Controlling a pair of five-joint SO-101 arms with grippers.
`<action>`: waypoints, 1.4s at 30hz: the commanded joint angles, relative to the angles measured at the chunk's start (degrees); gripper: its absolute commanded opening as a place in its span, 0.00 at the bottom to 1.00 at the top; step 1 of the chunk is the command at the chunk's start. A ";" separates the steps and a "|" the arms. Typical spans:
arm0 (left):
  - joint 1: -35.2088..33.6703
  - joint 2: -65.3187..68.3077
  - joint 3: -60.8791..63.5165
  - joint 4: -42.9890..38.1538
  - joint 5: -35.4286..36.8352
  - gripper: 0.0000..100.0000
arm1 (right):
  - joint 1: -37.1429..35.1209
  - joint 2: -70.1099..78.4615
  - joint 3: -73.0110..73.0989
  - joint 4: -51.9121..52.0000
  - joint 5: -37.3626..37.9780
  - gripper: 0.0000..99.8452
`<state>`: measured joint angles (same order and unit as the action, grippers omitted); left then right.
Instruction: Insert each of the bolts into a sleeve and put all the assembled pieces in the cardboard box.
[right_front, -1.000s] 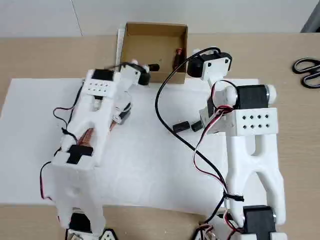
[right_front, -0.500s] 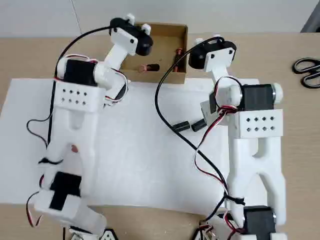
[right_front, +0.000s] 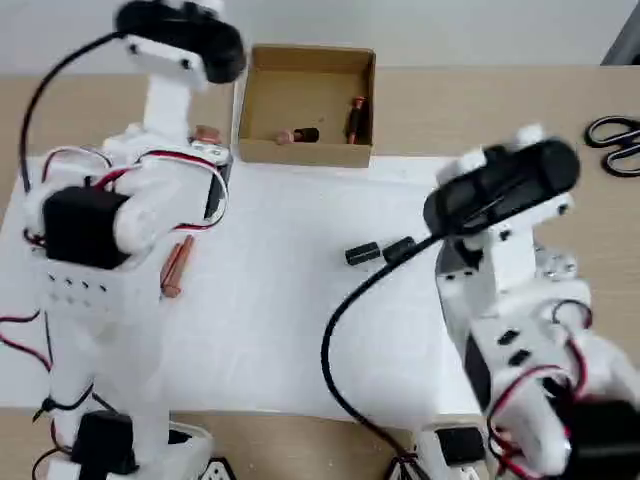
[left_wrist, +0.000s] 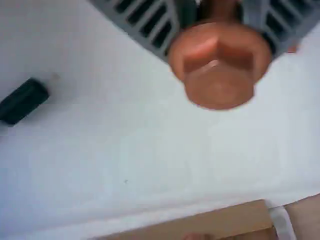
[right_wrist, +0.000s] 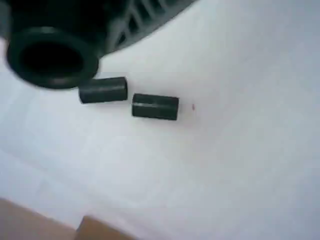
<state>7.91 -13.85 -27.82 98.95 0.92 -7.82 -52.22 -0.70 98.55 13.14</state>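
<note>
Copper bolt (left_wrist: 218, 65) is clamped in the left gripper (left_wrist: 216, 17) and a sleeve (right_wrist: 50, 57) in the right gripper (right_wrist: 62, 30), so with two pieces (right_front: 296, 135) in the box (right_front: 305, 52) beyond them, I judge half done: loose sleeves (right_wrist: 155, 106) below the right gripper and a spare bolt (right_front: 175, 266) near the left await.

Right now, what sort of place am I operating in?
Probably a lab or hobby workbench: a light wooden table under a white paper sheet, a small brown cardboard box for parts, and black-handled scissors at the table's edge.
</note>
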 joint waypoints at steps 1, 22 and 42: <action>1.76 -1.14 -0.57 -4.13 7.30 0.00 | -3.03 -3.74 11.87 -4.09 -4.22 0.01; 10.02 -17.58 15.87 -21.98 21.27 0.00 | -11.82 -38.99 64.00 -39.43 -11.78 0.00; 22.07 -44.57 65.98 -52.57 21.36 0.00 | -18.86 -48.48 72.70 -39.52 -12.04 0.00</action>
<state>28.75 -56.48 35.47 51.03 21.93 -26.11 -99.25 72.00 60.40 1.71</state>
